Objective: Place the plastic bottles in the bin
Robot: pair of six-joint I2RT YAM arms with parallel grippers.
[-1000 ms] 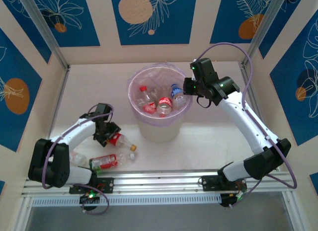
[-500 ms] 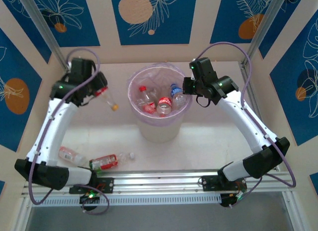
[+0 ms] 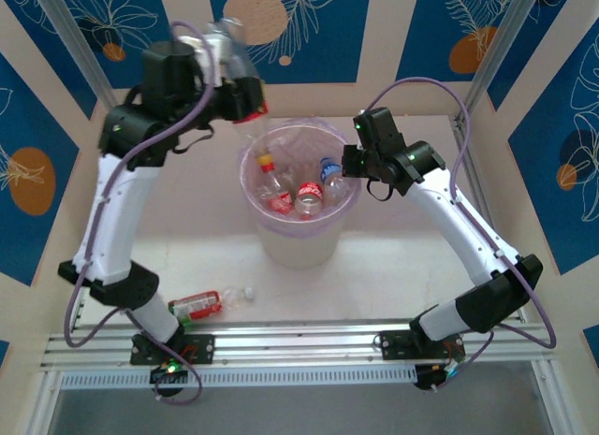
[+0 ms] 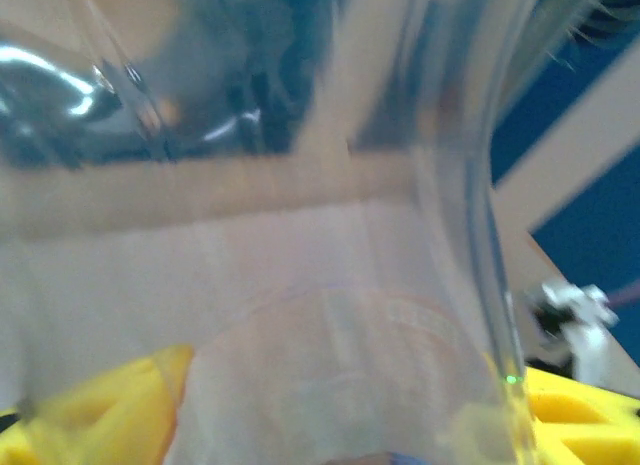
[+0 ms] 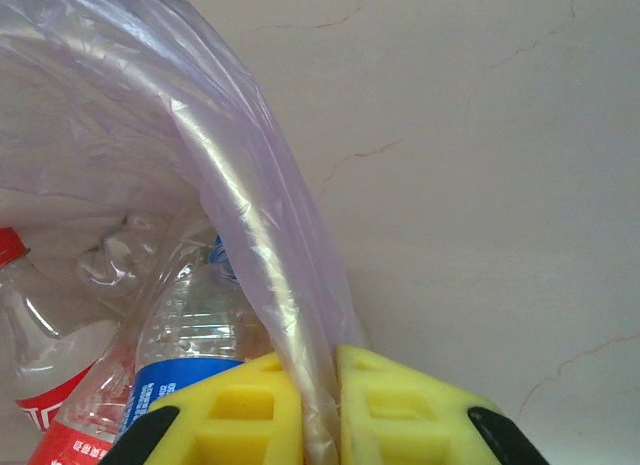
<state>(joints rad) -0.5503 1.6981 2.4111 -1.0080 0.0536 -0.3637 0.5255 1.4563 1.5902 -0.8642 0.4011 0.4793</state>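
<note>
Up high with the left hand (image 3: 241, 96), clamped round a clear yellow-capped bottle (image 3: 225, 37), cap tipped down over the bin (image 3: 299, 243) at its far-left rim. Across to the right hand (image 3: 348, 162): pinched tight on the purple bag liner (image 5: 250, 215) at the right rim. Inside already, several red-labelled bottles (image 3: 309, 196) and a blue-labelled bottle (image 3: 332, 178). Down on the bench (image 3: 393, 267), near the left base, two bottles lying flat.

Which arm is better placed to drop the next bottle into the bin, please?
Left: the left gripper holds the yellow-capped bottle over the bin; the right gripper is pinching the bag liner.
</note>
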